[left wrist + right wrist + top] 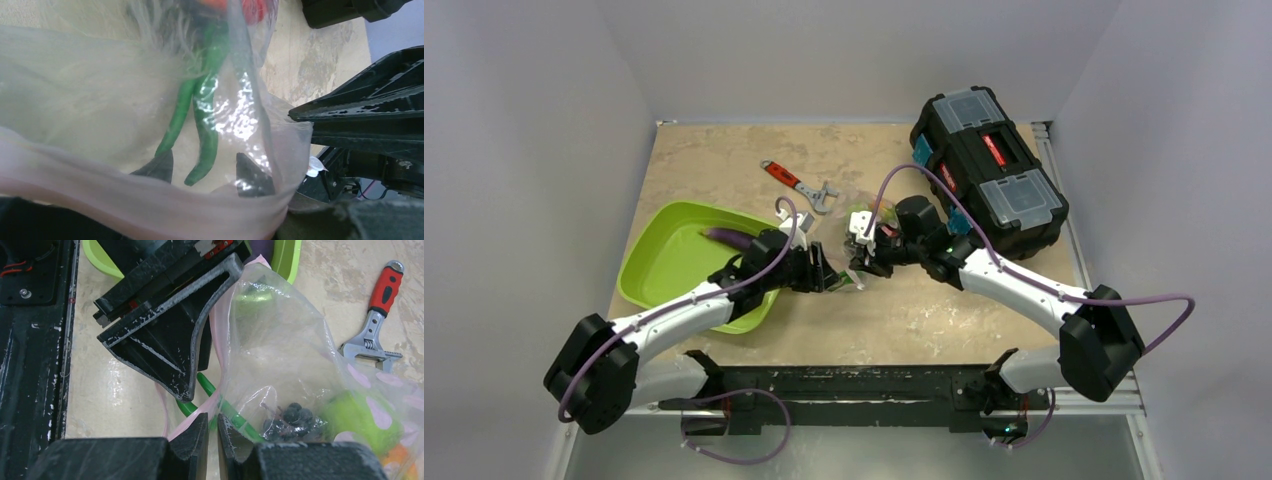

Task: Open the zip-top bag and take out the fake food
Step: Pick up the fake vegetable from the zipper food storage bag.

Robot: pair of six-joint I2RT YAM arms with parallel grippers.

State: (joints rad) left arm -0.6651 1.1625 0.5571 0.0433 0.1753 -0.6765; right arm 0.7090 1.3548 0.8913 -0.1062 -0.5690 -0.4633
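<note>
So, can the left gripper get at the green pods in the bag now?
Probably yes: the left gripper, open, straddles the green pods at the mouth of the bag, whose pink edge the right gripper pinches. Film between cannot be ruled out.

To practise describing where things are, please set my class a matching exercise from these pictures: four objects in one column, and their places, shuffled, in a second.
Objects
1. purple eggplant
2. red-handled wrench
3. green pods
4. black toolbox

Places
A. inside the zip-top bag
B. in the green tray
C. lying on the table, between tray and toolbox
D. standing at the table's far right corner

Pairs: 1-B, 2-C, 3-A, 4-D
</note>
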